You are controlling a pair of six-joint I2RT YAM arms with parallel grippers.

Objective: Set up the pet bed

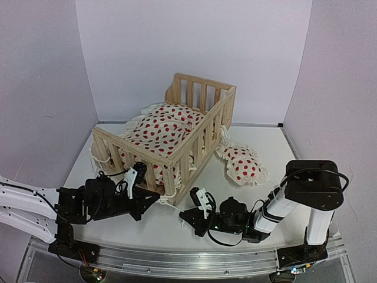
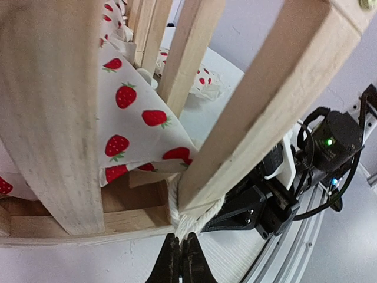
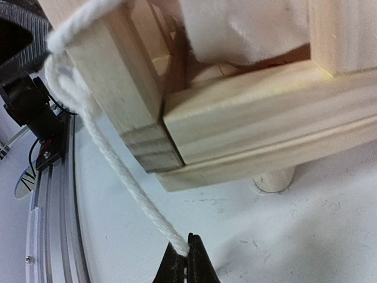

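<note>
On the white bench (image 1: 247, 200), at the top view's centre, the bed (image 1: 197, 127) is judged light and stiff, its cushion (image 1: 165, 130) soft, and its limp string (image 3: 112, 159) is pinched at the near corner by left pincer (image 2: 180, 256) and right pincer (image 3: 188, 262), both closed.

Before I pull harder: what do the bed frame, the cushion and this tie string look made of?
Pet bed frame: pale wood, matte and apparently unvarnished, with visible grain lines.
Cushion: thin white cloth printed with red strawberries; it creases softly.
Tie string: white twisted cord with visible strands, probably cotton.
</note>
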